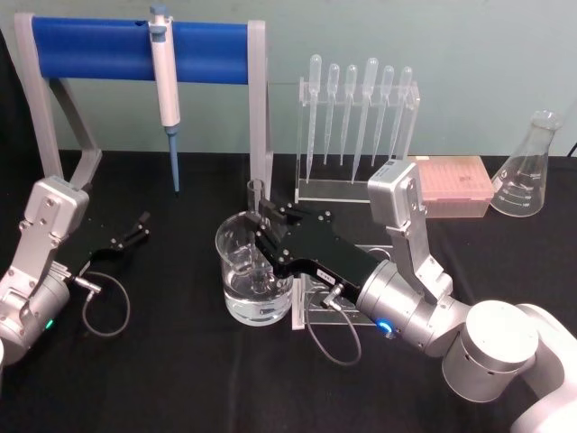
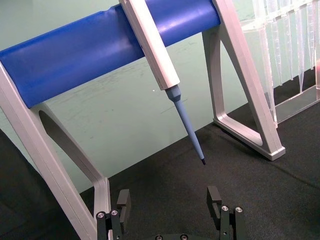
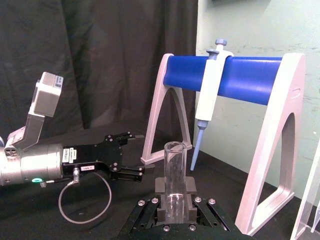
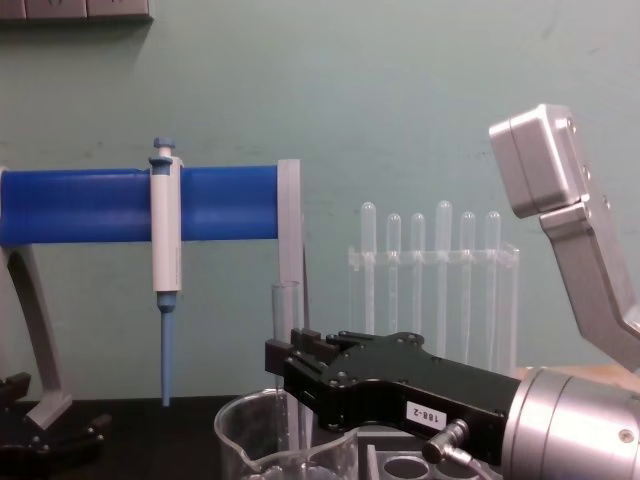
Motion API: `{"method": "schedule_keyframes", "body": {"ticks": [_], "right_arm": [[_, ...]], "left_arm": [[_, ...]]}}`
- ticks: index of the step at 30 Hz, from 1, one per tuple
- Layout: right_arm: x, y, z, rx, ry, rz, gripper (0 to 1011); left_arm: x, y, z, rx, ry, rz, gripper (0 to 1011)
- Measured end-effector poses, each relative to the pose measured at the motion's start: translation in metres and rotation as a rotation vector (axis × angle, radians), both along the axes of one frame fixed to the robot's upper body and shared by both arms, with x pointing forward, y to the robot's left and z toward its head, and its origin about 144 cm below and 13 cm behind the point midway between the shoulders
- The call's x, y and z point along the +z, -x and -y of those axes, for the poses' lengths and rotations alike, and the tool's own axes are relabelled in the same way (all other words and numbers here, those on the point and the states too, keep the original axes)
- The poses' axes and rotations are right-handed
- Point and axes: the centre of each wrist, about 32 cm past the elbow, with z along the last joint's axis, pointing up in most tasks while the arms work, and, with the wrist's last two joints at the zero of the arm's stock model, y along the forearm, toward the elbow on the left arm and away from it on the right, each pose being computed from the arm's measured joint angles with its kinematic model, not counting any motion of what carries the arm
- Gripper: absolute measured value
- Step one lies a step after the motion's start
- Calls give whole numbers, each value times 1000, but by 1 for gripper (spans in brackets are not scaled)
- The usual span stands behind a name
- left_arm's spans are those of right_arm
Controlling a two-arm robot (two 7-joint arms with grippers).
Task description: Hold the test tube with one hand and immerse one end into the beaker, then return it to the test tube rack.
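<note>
Here right gripper (image 1: 261,220) pinches upright test tube (image 1: 255,193) (lower end inside beaker (image 1: 224,244)); left gripper (image 1: 140,225) parked, spread.

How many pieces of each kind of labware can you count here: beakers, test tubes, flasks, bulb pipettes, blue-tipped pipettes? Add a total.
Beaker: 1
Test tube: 1, held by the right pincer, lower end in the beaker
Conical flask: 1
Bulb pipettes: 6
Blue-tipped pipette: 1
Total: 10
Left pincer rests open at the left.
</note>
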Motion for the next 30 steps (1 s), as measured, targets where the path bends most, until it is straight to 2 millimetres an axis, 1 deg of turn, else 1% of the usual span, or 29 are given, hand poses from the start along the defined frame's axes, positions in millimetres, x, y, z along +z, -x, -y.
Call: {"method": "schedule_keyframes", "body": {"ticks": [30], "right_arm": [[0,0,0,0,0,0,222]], "left_arm": [[0,0,0,0,0,0,1000]]}}
